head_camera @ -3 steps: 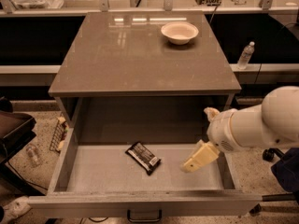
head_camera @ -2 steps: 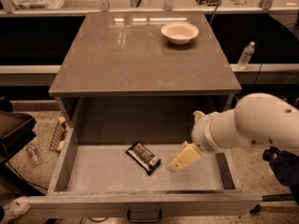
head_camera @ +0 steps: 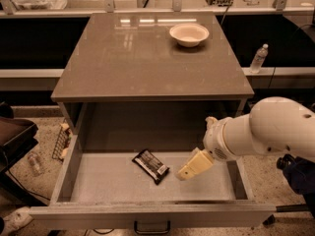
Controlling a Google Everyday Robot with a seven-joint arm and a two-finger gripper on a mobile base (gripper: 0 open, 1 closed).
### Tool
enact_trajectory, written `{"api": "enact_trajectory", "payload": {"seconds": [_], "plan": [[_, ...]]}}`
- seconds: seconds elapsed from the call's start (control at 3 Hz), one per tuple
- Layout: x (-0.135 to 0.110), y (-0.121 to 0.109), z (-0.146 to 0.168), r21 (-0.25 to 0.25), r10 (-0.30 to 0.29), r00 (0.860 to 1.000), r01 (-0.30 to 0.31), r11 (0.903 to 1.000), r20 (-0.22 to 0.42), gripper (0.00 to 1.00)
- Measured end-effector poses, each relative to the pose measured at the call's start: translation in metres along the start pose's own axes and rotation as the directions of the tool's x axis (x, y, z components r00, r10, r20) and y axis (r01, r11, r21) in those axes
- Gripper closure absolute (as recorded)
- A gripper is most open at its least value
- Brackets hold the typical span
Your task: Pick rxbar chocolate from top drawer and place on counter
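The rxbar chocolate [head_camera: 151,165], a flat black-wrapped bar, lies on the pale floor of the open top drawer [head_camera: 106,183], about at its middle. My gripper [head_camera: 189,168] hangs inside the drawer just right of the bar, its cream-coloured tip close to the bar's right end and a little above the floor. It holds nothing. The white arm reaches in from the right over the drawer's side wall. The grey-brown counter [head_camera: 133,58] lies behind and above the drawer.
A white bowl [head_camera: 189,34] stands at the back right of the counter. A plastic water bottle [head_camera: 259,58] stands on a ledge to the right. A pale railed shelf [head_camera: 147,1] runs behind. A dark chair [head_camera: 15,136] is at the left.
My gripper has barely moved and is still just right of the bar. The bar has not moved.
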State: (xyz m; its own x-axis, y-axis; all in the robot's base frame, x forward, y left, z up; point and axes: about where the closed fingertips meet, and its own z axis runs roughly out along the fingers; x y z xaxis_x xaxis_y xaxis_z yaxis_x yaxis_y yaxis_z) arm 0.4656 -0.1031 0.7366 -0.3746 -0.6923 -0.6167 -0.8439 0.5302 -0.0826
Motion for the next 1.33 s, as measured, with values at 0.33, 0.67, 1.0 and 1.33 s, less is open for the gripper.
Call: {"api": "enact_trajectory", "payload": {"seconds": [0.33, 0.67, 1.0, 1.33], "plan": [[-0.002, 0.008, 0.013, 0.006, -0.016, 0.999, 0.016, 0.9998, -0.042, 0.0], [-0.005, 0.036, 0.072, 0.001, -0.132, 0.978, 0.134, 0.991, -0.159, 0.0], [-0.006, 0.045, 0.11, -0.012, -0.159, 0.965, 0.16, 0.987, -0.208, 0.0], [-0.013, 0.047, 0.138, -0.017, -0.088, 0.969, 0.086, 0.9961, -0.233, 0.0]]}}
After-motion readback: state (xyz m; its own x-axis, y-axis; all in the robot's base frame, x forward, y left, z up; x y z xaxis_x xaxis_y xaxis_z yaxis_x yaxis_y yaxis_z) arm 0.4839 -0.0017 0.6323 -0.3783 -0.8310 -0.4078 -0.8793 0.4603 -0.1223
